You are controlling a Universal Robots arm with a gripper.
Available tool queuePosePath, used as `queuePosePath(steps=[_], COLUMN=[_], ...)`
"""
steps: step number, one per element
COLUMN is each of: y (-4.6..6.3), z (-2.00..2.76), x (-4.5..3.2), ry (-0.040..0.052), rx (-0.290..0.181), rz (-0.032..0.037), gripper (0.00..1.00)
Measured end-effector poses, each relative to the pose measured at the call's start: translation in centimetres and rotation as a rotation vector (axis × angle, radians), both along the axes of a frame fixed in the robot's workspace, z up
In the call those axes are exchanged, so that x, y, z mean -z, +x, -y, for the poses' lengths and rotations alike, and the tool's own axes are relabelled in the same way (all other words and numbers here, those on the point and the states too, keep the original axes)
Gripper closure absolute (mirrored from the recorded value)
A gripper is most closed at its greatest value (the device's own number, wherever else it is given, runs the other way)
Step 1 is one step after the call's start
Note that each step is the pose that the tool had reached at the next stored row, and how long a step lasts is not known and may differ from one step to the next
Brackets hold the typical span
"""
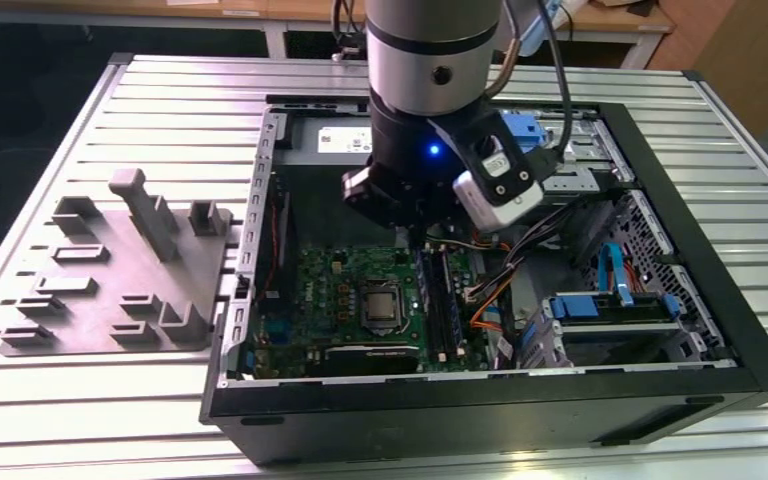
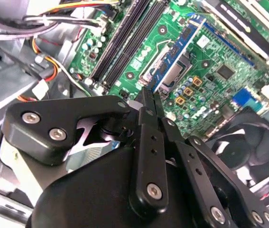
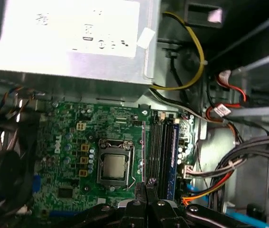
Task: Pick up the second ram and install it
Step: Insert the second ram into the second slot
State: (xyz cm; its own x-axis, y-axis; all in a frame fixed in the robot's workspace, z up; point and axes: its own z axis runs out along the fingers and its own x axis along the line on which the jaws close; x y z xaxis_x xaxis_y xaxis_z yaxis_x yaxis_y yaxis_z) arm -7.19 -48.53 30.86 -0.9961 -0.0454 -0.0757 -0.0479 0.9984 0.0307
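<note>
My gripper (image 2: 149,99) hangs inside the open computer case (image 1: 704,300), just above the green motherboard (image 1: 317,290). Its black fingertips are pressed together with a thin ram stick between them. They sit over the near end of the long black memory sockets (image 3: 160,147), which lie beside the processor socket (image 3: 114,166). The same memory sockets (image 2: 125,42) run away from the fingertips in the second wrist view. Dark strips fill the sockets. In the exterior view the gripper (image 1: 418,243) is directly over the sockets (image 1: 438,300).
A grey fixture plate (image 1: 131,300) with upright blocks lies on the slatted table at the exterior view's left. Cable bundles (image 3: 229,166) and drive bays (image 1: 611,300) crowd the case beside the sockets. A fan (image 2: 248,142) and the power supply (image 3: 68,33) border the board.
</note>
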Motion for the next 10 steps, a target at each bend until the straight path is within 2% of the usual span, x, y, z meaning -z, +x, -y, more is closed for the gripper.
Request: queuePosePath(steps=[3, 9, 10], y=[0.0, 0.0, 0.0], z=[0.01, 0.0, -0.01], x=[0.04, 0.04, 0.05], ry=[0.0001, 0.0001, 0.0002], rx=[0.045, 0.046, 0.046], rz=[0.0, -0.0006, -0.0063], gripper=[0.88, 0.88, 0.88])
